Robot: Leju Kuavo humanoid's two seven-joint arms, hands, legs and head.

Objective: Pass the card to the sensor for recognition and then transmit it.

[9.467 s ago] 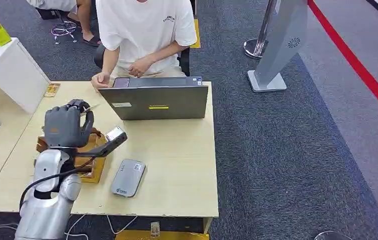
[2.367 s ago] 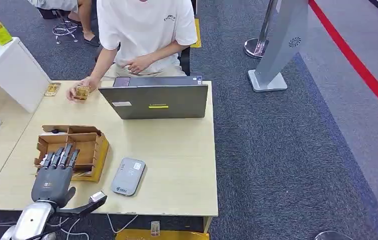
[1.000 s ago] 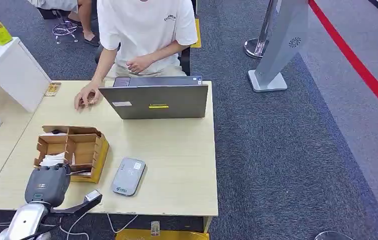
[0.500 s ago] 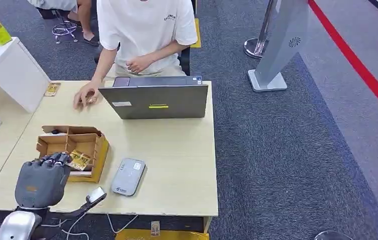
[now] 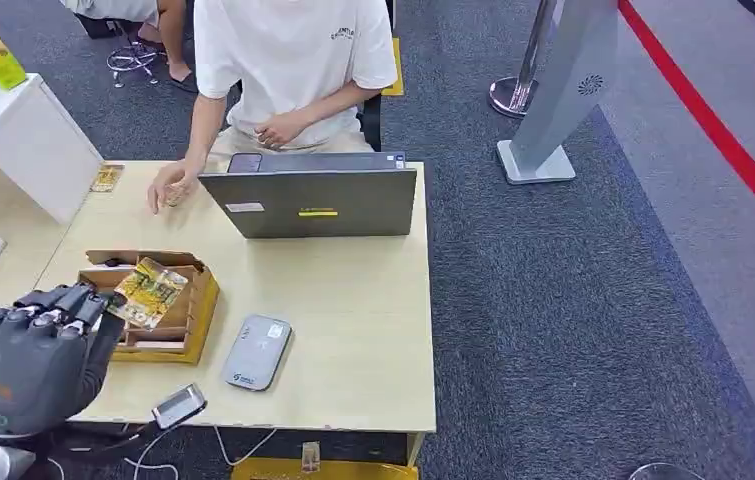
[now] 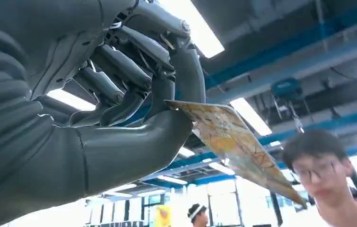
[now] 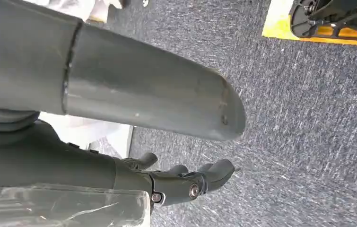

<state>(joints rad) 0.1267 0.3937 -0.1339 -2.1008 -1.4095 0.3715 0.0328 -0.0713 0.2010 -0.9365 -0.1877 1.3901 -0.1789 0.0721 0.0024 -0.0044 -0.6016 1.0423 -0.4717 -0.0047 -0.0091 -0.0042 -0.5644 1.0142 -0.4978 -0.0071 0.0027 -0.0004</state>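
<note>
- Head view: the left hand (image 5: 31,355) is raised at 8 o'clock over the table (image 5: 353,300), pinching a yellow patterned card (image 5: 148,290) above the cardboard box (image 5: 168,325).
- Left wrist view: thumb and fingers (image 6: 186,71) clamp the card's edge.
- Grey card reader (image 5: 256,352) lies just beside the box at its 3 o'clock.
- Right hand (image 7: 186,182) hangs over carpet, fingers loosely apart, holding nothing.
- A person's hand (image 5: 168,185) rests at 11 o'clock beside the laptop (image 5: 308,203).

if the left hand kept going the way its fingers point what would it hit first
Hard to say: the head view shows the cardboard box just beyond the left hand and the card it holds, but its height above the box is unclear, and so is what it would hit first.
</note>
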